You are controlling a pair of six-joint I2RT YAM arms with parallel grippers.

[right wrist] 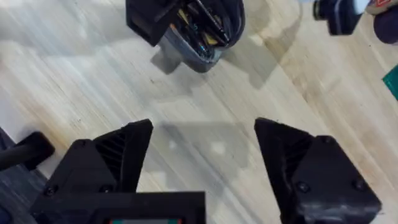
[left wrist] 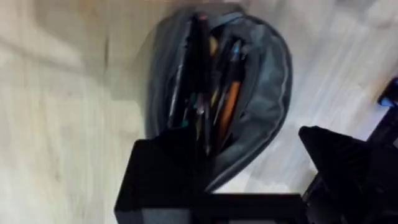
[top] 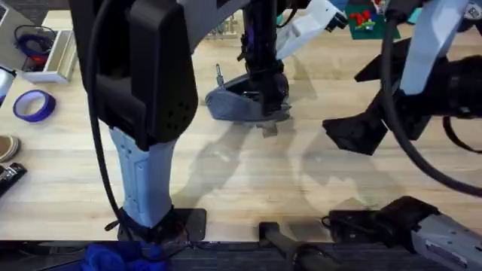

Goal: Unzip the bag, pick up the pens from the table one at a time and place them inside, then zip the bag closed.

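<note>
The grey-blue bag (top: 226,104) lies on the table (top: 248,173) at the middle back, its zipper open. Inside it I see several pens (left wrist: 214,93), among them a black one and an orange one. My left gripper (top: 265,92) hangs over the bag's right end, open; in the left wrist view one finger (left wrist: 165,180) overlaps the bag's (left wrist: 267,81) end and the other finger (left wrist: 336,162) stands off to its side. My right gripper (top: 345,102) hovers open over bare wood to the right of the bag, nothing between its fingers (right wrist: 124,149).
A purple tape roll (top: 34,105) and a white tray (top: 49,56) sit at the far left. Red and green items (top: 365,19) lie at the back right. The left arm's large dark body (top: 143,68) hides the left-centre of the overhead view.
</note>
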